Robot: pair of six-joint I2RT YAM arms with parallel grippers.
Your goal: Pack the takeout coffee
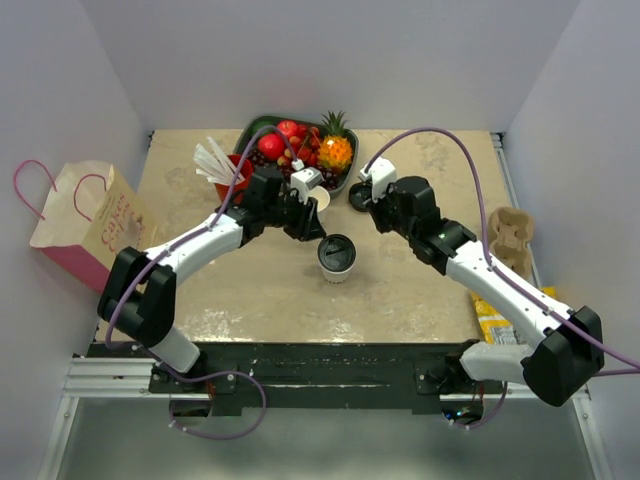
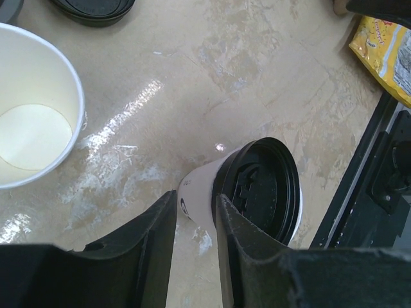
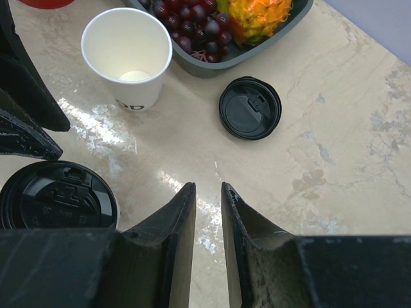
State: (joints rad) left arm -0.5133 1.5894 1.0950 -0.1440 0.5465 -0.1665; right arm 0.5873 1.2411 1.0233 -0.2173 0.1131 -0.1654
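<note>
The takeout coffee (image 1: 337, 256), a white paper cup with a black lid, stands upright mid-table. It also shows in the left wrist view (image 2: 257, 192) and the right wrist view (image 3: 54, 196). My left gripper (image 1: 312, 226) hovers just behind and left of it. In the left wrist view (image 2: 196, 196) its jaws are nearly closed on nothing, and the cup sits just past the fingertips. My right gripper (image 1: 375, 207) is to the cup's right. In the right wrist view (image 3: 208, 186) its jaws leave a narrow slit and hold nothing.
A lidless white cup (image 1: 320, 198) and a loose black lid (image 1: 358, 195) sit in front of the fruit tray (image 1: 262, 128). A red cup with straws (image 1: 228, 172) is at the back left. A paper bag (image 1: 85, 220) stands at the left, a cup carrier (image 1: 510, 240) and a yellow packet (image 1: 492, 322) at the right.
</note>
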